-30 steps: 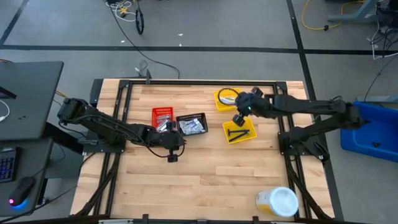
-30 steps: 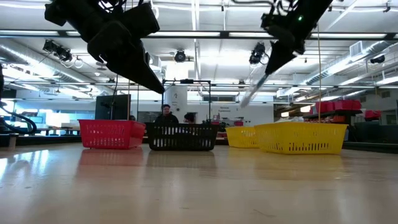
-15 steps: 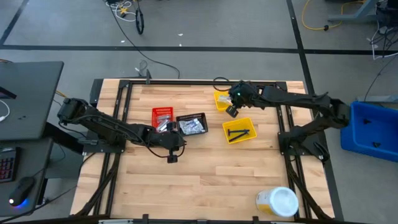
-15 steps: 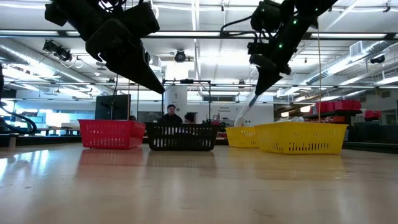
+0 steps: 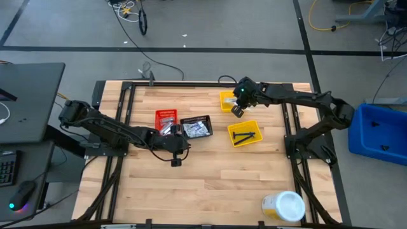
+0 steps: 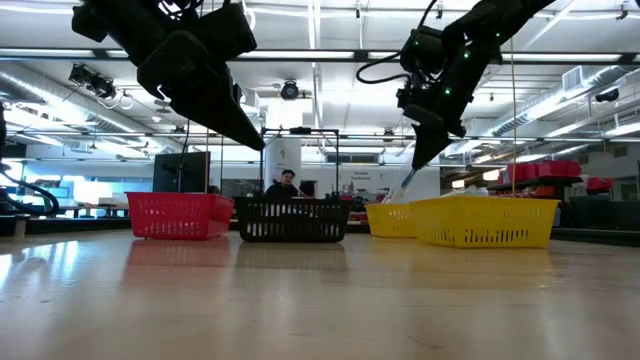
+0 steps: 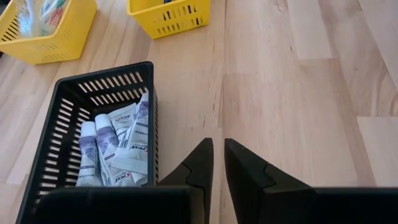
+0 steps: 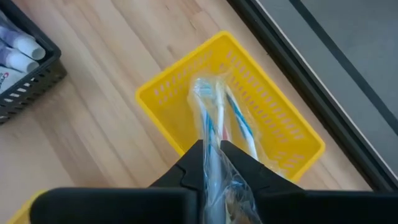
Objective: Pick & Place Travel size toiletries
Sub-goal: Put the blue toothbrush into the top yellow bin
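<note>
My right gripper (image 5: 238, 109) hovers over the far yellow bin (image 5: 226, 100), shut on a toothbrush in a clear wrapper (image 8: 208, 121). In the low view the toothbrush (image 6: 403, 183) slants down from the gripper (image 6: 425, 150) to about the height of the bin's rim (image 6: 392, 212). Another white-and-blue toothbrush (image 8: 239, 124) lies in that bin. My left gripper (image 5: 175, 157) waits shut above bare table, at the near side of the black bin (image 5: 196, 127). White-and-blue tubes (image 7: 118, 149) lie in the black bin. Black sticks (image 5: 243, 135) lie in the near yellow bin. My right gripper pinches the wrapped toothbrush between its two fingers at one end (image 8: 212, 144). The fingers point down at a slant, lying along the toothbrush. It is lifted clear and juts out beyond the fingertips, its free end (image 8: 200, 90) over the far yellow bin.
A red bin (image 5: 166, 118) stands left of the black one. A big yellowish jar with a white lid (image 5: 283, 207) lies near the table's near right corner. Bare wood (image 5: 210, 178) fills the near half. People show in the room behind the table (image 6: 287, 184).
My right gripper has carried the toothbrush from above the near yellow bin toward the table's far edge and somewhat left, to over the far yellow bin, and has come down. The toothbrush's free end has dropped to about the height of that bin's rim.
</note>
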Motion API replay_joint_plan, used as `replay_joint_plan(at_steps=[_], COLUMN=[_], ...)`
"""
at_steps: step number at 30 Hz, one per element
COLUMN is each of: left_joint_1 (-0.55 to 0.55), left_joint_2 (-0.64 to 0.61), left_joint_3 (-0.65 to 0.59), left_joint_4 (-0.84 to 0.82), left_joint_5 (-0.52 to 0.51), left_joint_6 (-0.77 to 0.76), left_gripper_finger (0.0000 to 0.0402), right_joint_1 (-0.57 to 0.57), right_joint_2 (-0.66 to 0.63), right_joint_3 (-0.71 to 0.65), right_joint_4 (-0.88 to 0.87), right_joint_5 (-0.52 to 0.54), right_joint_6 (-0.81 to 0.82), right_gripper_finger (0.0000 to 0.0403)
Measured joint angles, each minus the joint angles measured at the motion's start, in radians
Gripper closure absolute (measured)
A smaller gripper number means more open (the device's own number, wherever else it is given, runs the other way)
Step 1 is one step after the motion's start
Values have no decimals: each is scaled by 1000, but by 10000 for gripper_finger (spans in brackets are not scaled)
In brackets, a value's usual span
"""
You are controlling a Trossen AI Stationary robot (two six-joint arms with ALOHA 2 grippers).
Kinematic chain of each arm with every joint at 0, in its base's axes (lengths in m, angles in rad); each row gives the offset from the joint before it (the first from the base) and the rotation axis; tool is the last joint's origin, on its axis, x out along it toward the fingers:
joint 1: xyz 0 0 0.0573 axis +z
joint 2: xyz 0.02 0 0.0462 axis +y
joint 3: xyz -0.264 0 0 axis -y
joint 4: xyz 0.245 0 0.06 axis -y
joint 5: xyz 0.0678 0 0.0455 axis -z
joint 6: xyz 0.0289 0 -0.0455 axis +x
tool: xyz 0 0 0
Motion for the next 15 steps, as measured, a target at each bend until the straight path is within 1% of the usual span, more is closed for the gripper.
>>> replay_joint_plan(at_steps=[5,8,12,15], left_joint_1=[0,0,0,0], left_joint_2=[0,0,0,0], left_joint_3=[0,0,0,0], left_joint_4=[0,0,0,0], left_joint_5=[0,0,23,37], left_joint_6=[0,0,0,-1], left_gripper_finger=[356,356,356,356], right_joint_1=[-18,-23,-23,-23], right_joint_2=[-4,-4,-4,-4], right_joint_3=[0,0,0,0], right_joint_4=[-3,-3,-3,-3], right_joint_5=[-37,-32,58,117], right_joint_6=[-22,-41,-60,-83], right_gripper_finger=[334,311,283,271])
